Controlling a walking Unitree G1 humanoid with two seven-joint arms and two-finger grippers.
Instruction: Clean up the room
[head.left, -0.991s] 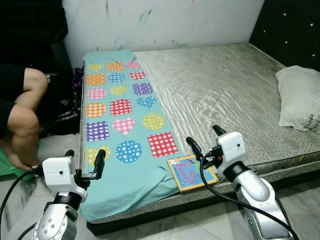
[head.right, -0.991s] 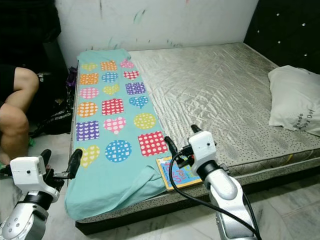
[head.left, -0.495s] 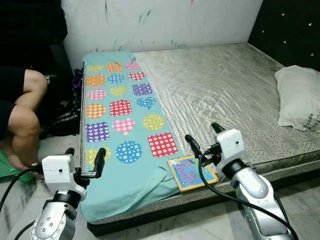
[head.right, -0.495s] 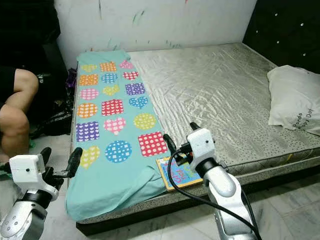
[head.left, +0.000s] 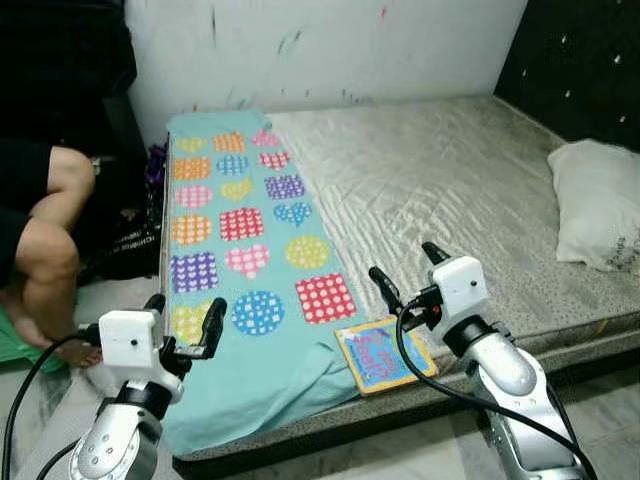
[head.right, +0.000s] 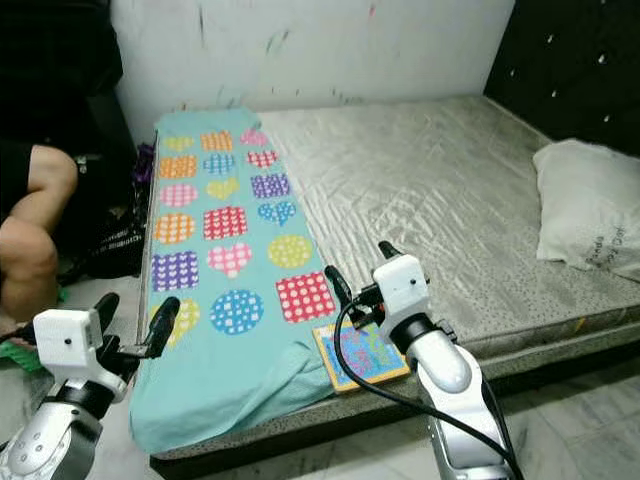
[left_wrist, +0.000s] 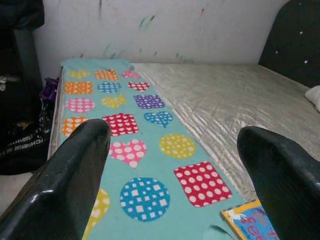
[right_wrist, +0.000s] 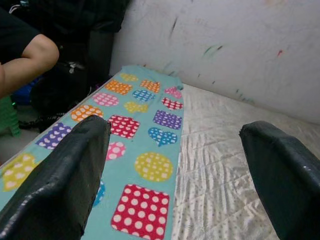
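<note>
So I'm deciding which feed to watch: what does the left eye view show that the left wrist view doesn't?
Left eye view: the white pillow, a seated person's knees, the left tool and the right tool, both open. Left wrist view: the left tool's fingers close up. Both: the turquoise patterned blanket, the mattress and the picture book.

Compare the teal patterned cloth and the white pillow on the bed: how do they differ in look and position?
The teal cloth lies flat along the bed's left side, while the white pillow sits puffed up at the right edge. The cloth carries coloured dotted hearts, squares and circles; the pillow is plain with small dark lettering. The cloth's near end hangs over the mattress edge. Both rest on the mattress.
</note>
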